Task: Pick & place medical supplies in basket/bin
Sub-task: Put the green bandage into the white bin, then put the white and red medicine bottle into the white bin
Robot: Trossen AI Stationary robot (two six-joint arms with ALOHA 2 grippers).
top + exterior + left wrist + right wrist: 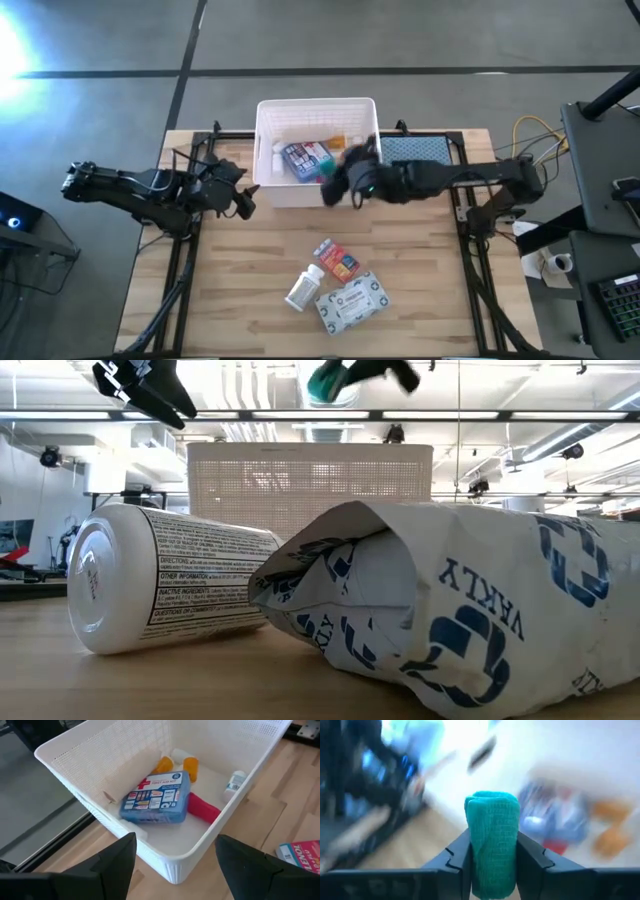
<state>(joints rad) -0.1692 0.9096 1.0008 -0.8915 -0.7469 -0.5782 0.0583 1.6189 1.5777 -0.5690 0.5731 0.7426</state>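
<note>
The right gripper (492, 857), pinching a teal rolled bandage (492, 837), hangs at the white latticed plastic basket (270, 115) rim, mid-carry; next, move over the basket and release; left gripper (175, 862) waits spread nearby.

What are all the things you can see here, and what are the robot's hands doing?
Basket: one, white, latticed sides, far middle of the table.
First aid kit box: one, blue and white, lying in the basket.
Red item: one, in the basket, beside the kit.
Orange bottles: two, in the basket, behind the kit.
Small white bottle: one, by the basket's wall.
Pad: one, blue-teal, right of the basket.
Red-orange box: one, on the table's near middle.
White pill bottle: one, lying on its side near the box.
Flat packet: one, white with blue print, beside the bottle.
Green bandage roll: one, held in the air.
Left gripper: open, left of the basket.
Right gripper: shut on the roll, by the basket's right front corner.
</note>
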